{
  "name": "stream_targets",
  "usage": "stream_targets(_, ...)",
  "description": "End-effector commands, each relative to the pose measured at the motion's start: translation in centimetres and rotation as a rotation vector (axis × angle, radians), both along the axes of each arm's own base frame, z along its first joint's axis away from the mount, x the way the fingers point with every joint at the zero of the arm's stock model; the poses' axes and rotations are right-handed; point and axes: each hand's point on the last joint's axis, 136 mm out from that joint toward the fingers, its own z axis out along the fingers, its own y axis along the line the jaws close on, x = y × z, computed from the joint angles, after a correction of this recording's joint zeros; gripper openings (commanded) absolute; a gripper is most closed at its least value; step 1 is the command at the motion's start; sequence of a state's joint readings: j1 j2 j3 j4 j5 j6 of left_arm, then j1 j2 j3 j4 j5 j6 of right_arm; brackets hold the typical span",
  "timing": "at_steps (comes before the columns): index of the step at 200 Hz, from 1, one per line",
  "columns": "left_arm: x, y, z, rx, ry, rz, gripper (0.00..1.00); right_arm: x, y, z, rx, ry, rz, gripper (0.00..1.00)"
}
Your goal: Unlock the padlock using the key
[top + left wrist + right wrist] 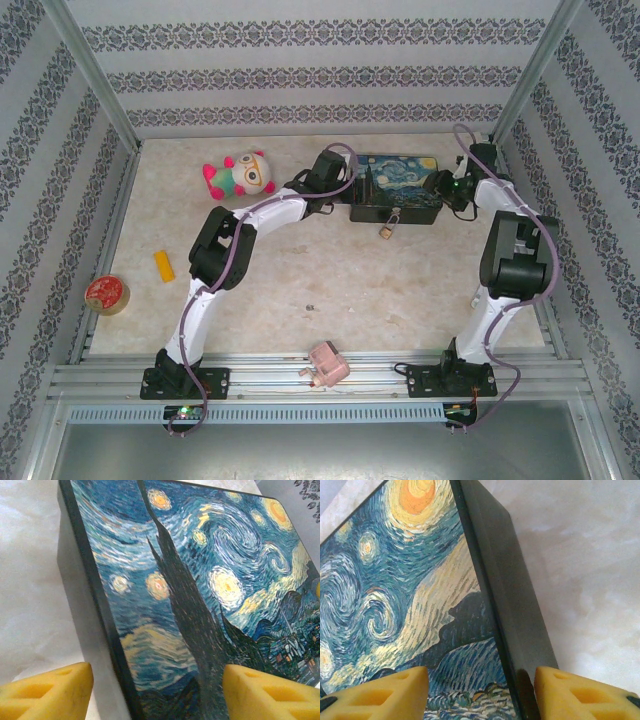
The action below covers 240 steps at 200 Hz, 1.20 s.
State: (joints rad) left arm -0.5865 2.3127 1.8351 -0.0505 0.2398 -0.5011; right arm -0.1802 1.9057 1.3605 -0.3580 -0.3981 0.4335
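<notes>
The small brass padlock hangs at the front side of a painted tin box at the back of the table. A tiny dark speck, likely the key, lies on the table's middle. My left gripper is at the box's left end. In the left wrist view its jaws are open astride the box's left edge, pads off it. My right gripper is at the box's right end. Its jaws are also open, astride the right edge.
A pink and green plush toy sits at the back left. A yellow block and a red tape roll lie on the left. A pink blocky object rests on the front rail. Patterned walls close in three sides.
</notes>
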Motion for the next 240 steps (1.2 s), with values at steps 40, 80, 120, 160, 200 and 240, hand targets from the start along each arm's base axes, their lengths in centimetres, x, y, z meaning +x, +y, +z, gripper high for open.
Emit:
stream_targets(40,-1.5,0.5,-2.1,0.028,0.048,-0.001,0.41,0.2,6.3,-0.8,0.054,0.019,0.116,0.53)
stream_targets(80,-3.1,2.2,-1.9,0.015,0.035,0.04,0.31,0.1,10.4,-0.6,0.075,0.022,0.194,0.5)
stream_targets(120,-5.6,5.8,-0.9,0.026,-0.002,0.137,0.29,-1.3,15.4,-0.7,0.081,0.04,0.279,0.49)
stream_targets(160,-8.8,9.9,-0.5,0.044,-0.014,0.244,0.27,-3.6,20.9,-0.9,0.077,0.064,0.382,0.48)
stream_targets(200,-12.3,13.2,0.1,0.073,-0.015,0.324,0.27,-7.3,26.5,-0.5,0.053,0.066,0.493,0.47)
stream_targets(240,-14.6,15.7,0.4,0.063,-0.002,0.39,0.3,-10.1,29.6,-1.0,0.002,0.079,0.525,0.47)
